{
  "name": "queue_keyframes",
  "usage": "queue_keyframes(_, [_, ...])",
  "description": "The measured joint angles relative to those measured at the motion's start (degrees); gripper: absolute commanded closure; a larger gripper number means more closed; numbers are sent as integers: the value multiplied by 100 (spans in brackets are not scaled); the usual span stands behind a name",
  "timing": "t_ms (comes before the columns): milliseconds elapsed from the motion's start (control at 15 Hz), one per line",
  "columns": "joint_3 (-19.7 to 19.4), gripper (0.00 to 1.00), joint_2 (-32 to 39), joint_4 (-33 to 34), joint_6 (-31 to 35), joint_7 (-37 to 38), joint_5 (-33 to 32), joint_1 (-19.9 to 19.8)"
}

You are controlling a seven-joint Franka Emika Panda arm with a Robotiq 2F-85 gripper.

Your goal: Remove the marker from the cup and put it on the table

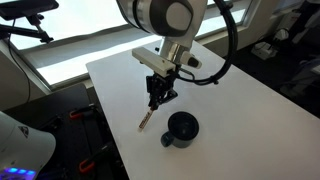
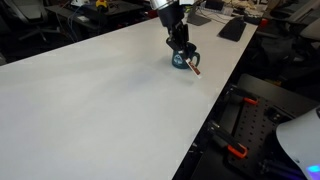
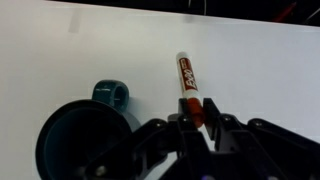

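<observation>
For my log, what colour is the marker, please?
The marker is reddish-orange and whitish; the wrist view shows it best.

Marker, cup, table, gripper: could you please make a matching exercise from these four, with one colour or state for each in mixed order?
Things:
1. marker
2. cup
3. table
4. gripper

Colour or state:
A. white and smooth
B. shut on the marker
C. dark, with a small side handle
D. reddish-orange, held at one end, outside the cup

Pairs: 1-D, 2-C, 3-A, 4-B

White table (image 1: 250, 90) with dark cup (image 1: 182, 128) on it
</observation>
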Motion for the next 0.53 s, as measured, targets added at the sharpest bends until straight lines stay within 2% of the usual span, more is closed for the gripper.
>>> queue_keyframes(533, [-9, 95, 596, 409, 0, 0, -33, -1])
